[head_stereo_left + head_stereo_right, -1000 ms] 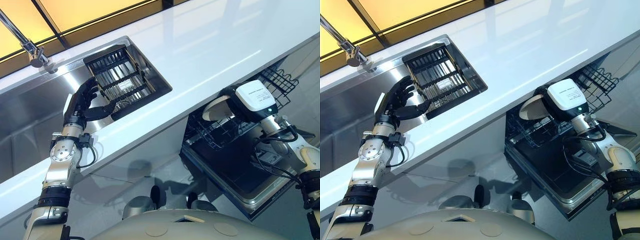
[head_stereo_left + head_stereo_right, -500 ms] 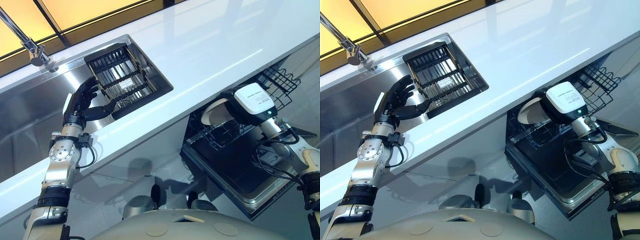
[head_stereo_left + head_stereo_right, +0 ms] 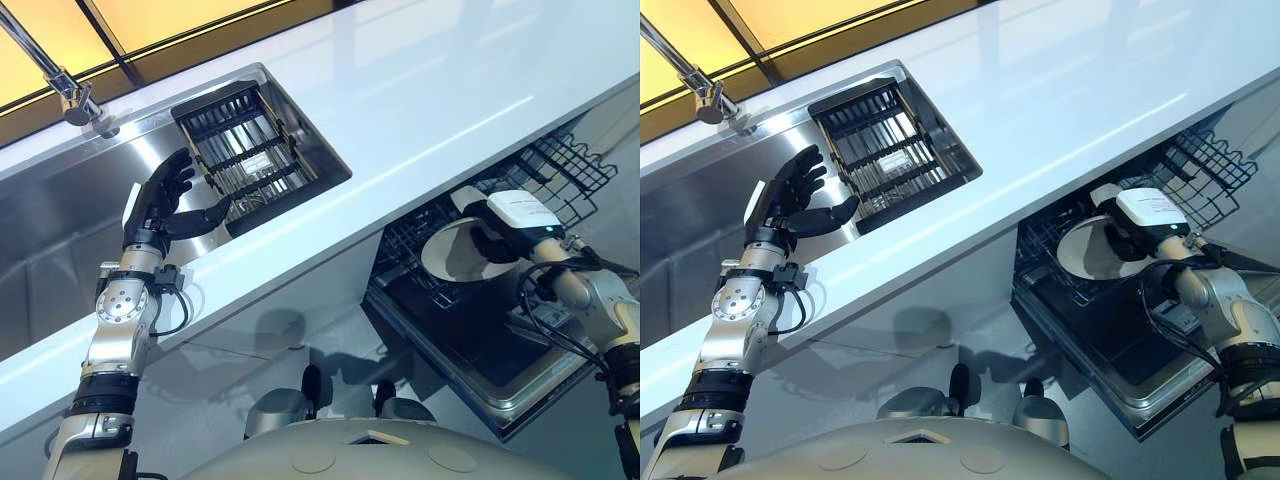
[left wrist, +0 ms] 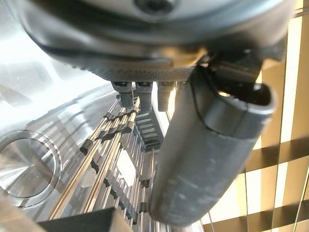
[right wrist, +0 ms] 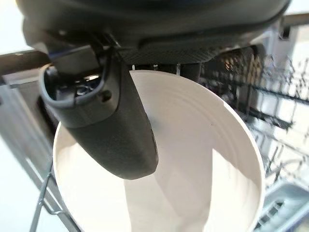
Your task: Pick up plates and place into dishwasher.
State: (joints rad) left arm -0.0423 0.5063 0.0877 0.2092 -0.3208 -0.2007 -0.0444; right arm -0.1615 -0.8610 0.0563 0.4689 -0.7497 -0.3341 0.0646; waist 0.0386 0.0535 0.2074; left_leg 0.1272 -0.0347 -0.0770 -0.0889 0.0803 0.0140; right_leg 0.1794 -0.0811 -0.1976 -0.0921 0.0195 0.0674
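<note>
The right hand [image 3: 1130,232] gripped the white plate [image 3: 1090,250] over the dishwasher rack [image 3: 1200,175], thumb across its face. The left hand [image 3: 790,200] hung spread and empty above the sink [image 3: 700,220], beside the drying rack [image 3: 885,150].

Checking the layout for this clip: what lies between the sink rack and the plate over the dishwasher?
In the left eye view, a bare stretch of white counter separates the rack in the sink from the plate, pinched by the right hand.

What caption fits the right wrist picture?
Right hand holds a white plate over the dishwasher rack.
</note>
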